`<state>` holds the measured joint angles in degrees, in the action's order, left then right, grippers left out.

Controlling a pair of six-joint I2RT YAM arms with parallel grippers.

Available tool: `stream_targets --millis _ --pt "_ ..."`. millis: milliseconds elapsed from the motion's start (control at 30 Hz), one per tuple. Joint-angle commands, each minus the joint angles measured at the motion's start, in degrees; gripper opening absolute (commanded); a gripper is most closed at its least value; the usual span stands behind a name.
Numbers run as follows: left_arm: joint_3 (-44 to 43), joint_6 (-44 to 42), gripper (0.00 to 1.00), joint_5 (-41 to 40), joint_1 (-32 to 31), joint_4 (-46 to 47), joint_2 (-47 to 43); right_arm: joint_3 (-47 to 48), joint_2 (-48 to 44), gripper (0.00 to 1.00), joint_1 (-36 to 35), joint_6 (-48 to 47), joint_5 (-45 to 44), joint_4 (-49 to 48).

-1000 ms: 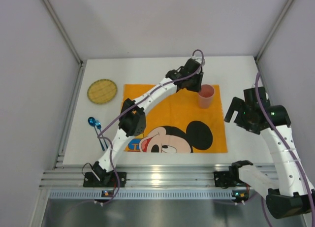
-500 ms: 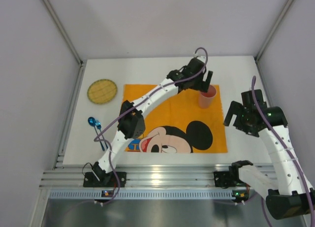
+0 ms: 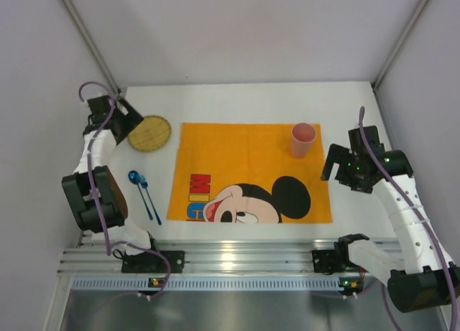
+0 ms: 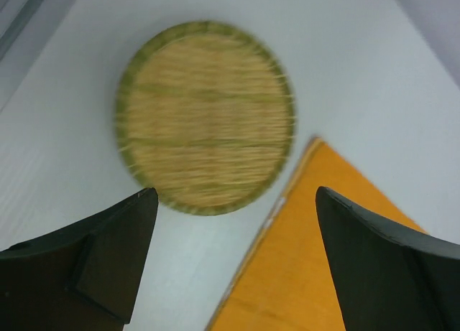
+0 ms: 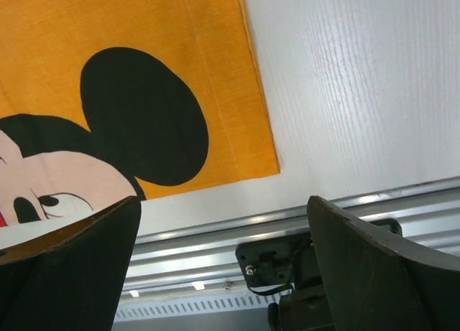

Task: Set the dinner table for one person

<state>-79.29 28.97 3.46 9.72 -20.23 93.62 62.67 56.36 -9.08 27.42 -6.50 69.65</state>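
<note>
The dinner table is a white tabletop with an orange Mickey Mouse mat in its middle. A pink cup stands upright on the mat's far right corner, with nothing touching it. A round woven plate lies left of the mat, and a blue spoon lies nearer. My left gripper hovers open at the plate's left side. In the left wrist view the woven plate shows just beyond the left gripper, empty. My right gripper hangs open and empty over the mat's right edge.
The ribbed aluminium rail runs along the near edge, and in the right wrist view the rail shows below the mat's corner. A second rail borders the left side. Grey walls close in the left, right and far sides.
My left gripper opened off the pink cup, left it standing on the mat, and swung across to the far left beside the woven plate. The right arm shifted slightly.
</note>
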Motion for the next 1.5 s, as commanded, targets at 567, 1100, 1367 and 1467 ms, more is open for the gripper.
stream_targets --millis 567,1100,1367,1467 --pt "14.25 7.33 0.88 20.79 16.04 19.26 10.53 0.52 8.94 1.0 0.73 -2.11 2.9 -8.21" --pt "18.64 8.89 0.85 18.95 16.48 26.62 15.0 2.1 13.34 1.0 1.44 -2.19 1.49 -8.39" --pt "22.24 21.89 0.75 21.05 16.39 42.98 21.5 1.4 14.13 1.0 1.52 -2.37 1.14 -8.3" --pt "21.55 25.33 0.57 22.81 16.39 47.73 24.48 0.96 14.39 1.0 1.52 -2.37 1.05 -8.47"
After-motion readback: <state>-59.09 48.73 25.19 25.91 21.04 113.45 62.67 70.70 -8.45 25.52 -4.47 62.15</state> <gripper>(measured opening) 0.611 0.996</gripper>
